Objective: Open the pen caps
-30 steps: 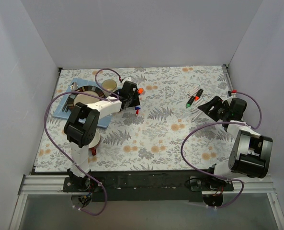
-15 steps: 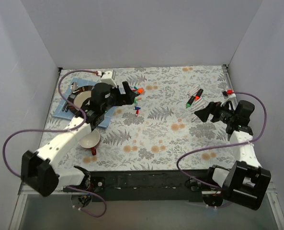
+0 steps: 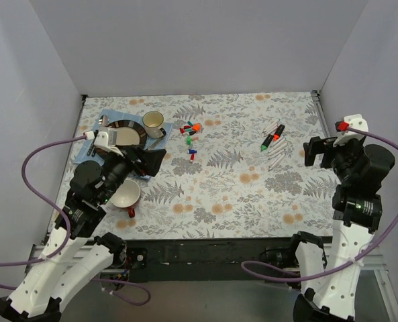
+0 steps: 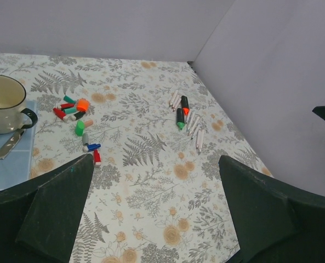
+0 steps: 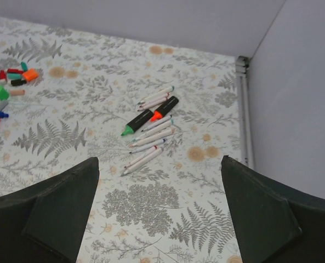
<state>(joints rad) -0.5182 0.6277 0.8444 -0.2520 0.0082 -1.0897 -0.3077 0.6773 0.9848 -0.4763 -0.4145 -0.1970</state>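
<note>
The pen caps (image 3: 190, 139) lie loose as a small scatter of red, teal, orange, green and blue pieces at the table's middle left. They also show in the left wrist view as pen caps (image 4: 77, 118) and at the left edge of the right wrist view as pen caps (image 5: 11, 76). Uncapped white pens and two black markers (image 3: 274, 142) lie together on the right, seen again as pens (image 4: 187, 118) and pens (image 5: 151, 123). My left gripper (image 3: 152, 164) hangs open over the blue mat's corner, away from the caps. My right gripper (image 3: 311, 151) is open at the right edge, short of the pens. Nothing sits between either gripper's jaws (image 4: 155, 159) (image 5: 159, 159).
A cream mug (image 3: 153, 121), a dark plate (image 3: 133, 125) and a knife (image 4: 3, 150) rest on a blue mat (image 3: 84, 155) at the back left. A white bowl (image 3: 126, 193) sits under the left arm. Grey walls close three sides; a metal rail (image 5: 243, 109) runs along the right.
Both arms moved sideways away from each other and rose. Both grippers opened wider; the caps and pens stayed put.
</note>
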